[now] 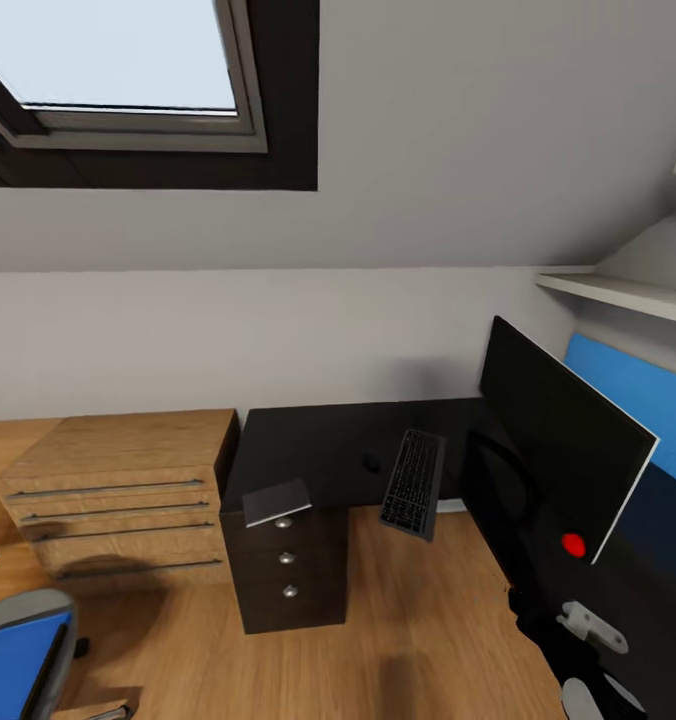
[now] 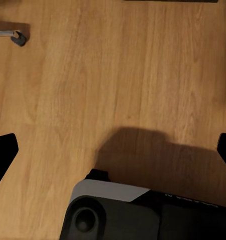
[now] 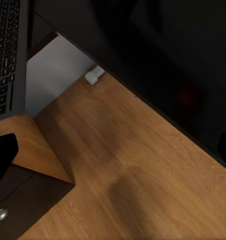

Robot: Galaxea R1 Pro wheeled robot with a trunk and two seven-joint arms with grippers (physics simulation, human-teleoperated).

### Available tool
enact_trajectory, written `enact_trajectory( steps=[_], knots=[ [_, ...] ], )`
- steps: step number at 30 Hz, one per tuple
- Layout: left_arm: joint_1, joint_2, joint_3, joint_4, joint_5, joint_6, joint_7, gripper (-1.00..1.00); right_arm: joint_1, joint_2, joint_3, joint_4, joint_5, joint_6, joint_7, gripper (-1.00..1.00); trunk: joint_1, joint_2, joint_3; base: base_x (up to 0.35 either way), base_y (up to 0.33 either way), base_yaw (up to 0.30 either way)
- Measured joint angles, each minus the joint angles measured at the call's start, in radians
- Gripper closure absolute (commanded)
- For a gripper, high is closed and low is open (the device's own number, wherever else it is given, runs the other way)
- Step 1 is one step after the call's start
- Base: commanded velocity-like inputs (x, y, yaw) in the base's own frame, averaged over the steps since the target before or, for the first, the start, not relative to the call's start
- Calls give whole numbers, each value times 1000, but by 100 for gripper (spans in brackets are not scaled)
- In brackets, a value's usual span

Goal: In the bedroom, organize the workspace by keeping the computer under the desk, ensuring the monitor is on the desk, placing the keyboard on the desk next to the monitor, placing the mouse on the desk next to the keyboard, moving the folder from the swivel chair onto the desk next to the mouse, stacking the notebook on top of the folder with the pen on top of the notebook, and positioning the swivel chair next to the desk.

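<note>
Head view: on the table (image 1: 318, 440), the monitor (image 1: 563, 460), keyboard (image 1: 414, 482), mouse (image 1: 371, 464) and notebook (image 1: 276, 500) are seen; the folder (image 1: 13, 665) is left on the chair (image 1: 28, 610) beside it. Both sets of fingers (image 2: 3, 152) are spread, empty.

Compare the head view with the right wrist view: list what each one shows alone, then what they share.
Head view alone: the monitor, the mouse, the notebook at the desk corner, the blue folder on the swivel chair, a wooden chest and a window.

Right wrist view alone: a small white block at the floor's edge.

Shared: the keyboard overhanging the desk, the knobbed drawer unit, the wooden floor.
</note>
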Motion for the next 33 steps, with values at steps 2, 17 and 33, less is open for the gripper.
enact_trajectory(
  steps=[2, 17, 33],
  knots=[
    [0, 0, 0, 0, 0, 0, 0, -100, 0, -8, 0, 3, 0, -2, 1, -100, 0, 0, 1, 0, 0, -235],
    [0, 0, 0, 10, 0, -2, 0, -100, 0, -44, 5, 134, 80, -224, 8, -100, 0, 0, 6, 0, 0, -253],
    [0, 0, 0, 14, 0, -2, -1, -100, 0, -42, 6, 187, 211, -359, 6, -100, 0, 0, 6, 0, 0, -176]
  ],
)
